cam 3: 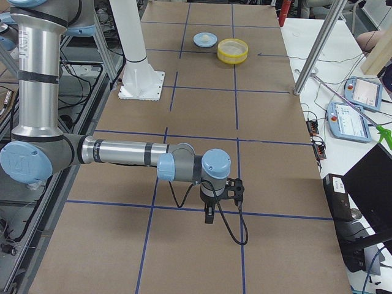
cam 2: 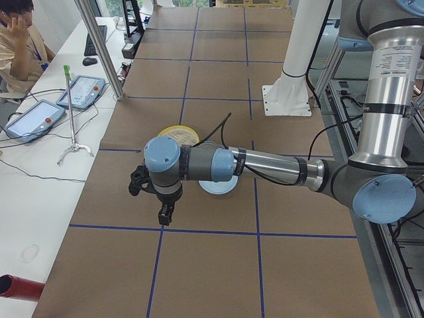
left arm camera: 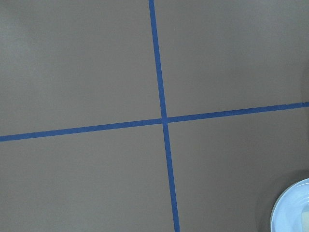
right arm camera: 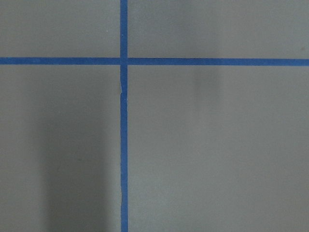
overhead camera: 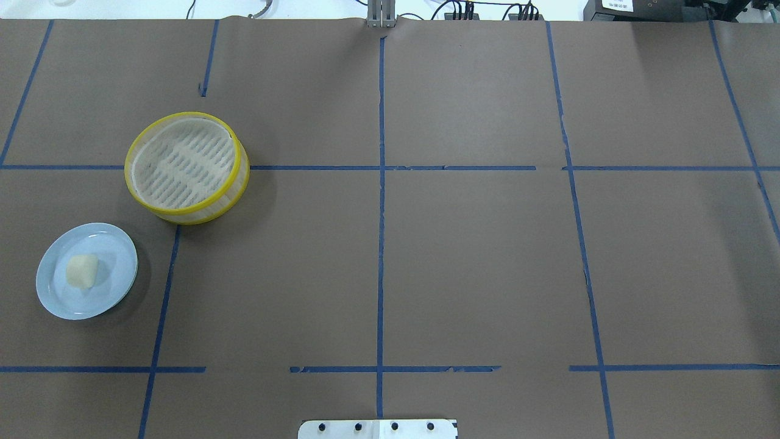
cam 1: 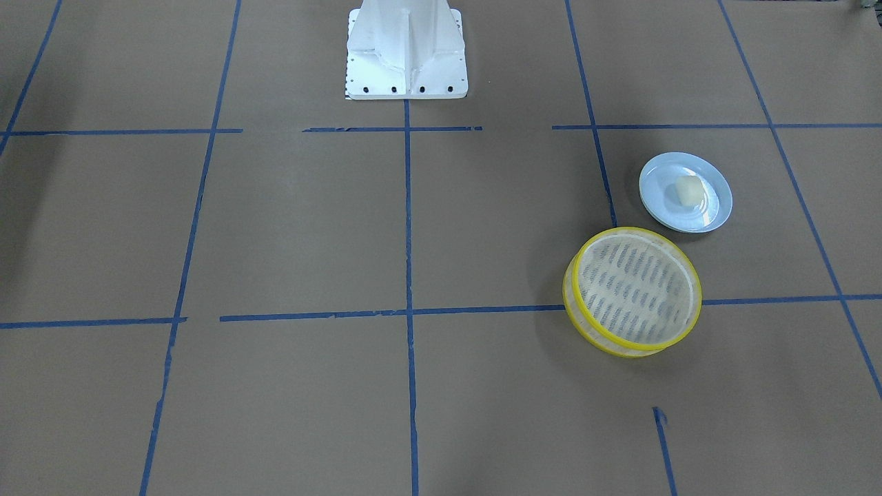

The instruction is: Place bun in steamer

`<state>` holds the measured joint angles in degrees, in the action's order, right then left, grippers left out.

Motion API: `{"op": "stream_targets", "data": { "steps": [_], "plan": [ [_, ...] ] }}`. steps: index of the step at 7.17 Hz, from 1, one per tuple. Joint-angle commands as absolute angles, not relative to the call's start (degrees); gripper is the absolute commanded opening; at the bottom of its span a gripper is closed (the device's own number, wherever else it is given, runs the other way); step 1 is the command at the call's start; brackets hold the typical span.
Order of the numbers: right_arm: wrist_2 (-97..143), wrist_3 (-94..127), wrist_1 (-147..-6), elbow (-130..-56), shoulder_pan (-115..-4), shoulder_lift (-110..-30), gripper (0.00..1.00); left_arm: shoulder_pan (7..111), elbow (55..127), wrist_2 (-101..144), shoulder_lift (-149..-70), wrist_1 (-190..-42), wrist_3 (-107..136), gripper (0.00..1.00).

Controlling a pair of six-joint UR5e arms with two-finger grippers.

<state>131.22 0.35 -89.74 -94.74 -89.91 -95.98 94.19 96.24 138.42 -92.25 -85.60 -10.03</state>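
One bun [overhead camera: 81, 271] sits untouched on the blue plate [overhead camera: 113, 253] near the steamer [overhead camera: 183, 164], so reaching comes first: the left gripper [cam 2: 163, 213], whose opening I cannot tell, must drop squarely over it.

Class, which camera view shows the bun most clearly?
Overhead exterior: the bun sits unobstructed and largest on the plate. Front-facing shows it nearly as well; exterior right, tiny and far; exterior left hides it behind the left arm; wrist views show no clear bun.

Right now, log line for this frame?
bun: on plate | steamer: empty, beside plate | left gripper: unclear | right gripper: unclear | pick: not begun
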Motion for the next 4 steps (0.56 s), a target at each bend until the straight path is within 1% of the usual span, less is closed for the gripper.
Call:
{"op": "stream_targets", "data": {
  "steps": [1, 2, 3, 4],
  "plan": [
    [131.2, 0.4, -89.7, -94.7, -89.9, -96.0, 1.00, 88.4, 97.5, 142.4, -90.5, -94.5, -0.6, 1.00],
    [131.2, 0.4, -89.7, -94.7, -89.9, -96.0, 1.00, 80.7, 99.8, 140.6, -90.4, -99.6, 10.6, 0.97],
    [131.2, 0.4, -89.7, -94.7, -89.9, -96.0, 1.00, 75.5, 102.0, 137.8, -89.5, -104.5, 22.0, 0.97],
    [131.2, 0.4, -89.7, -94.7, -89.9, -96.0, 1.00, 69.6, 105.8, 132.3, -86.3, -108.9, 28.5, 0.98]
  ]
}}
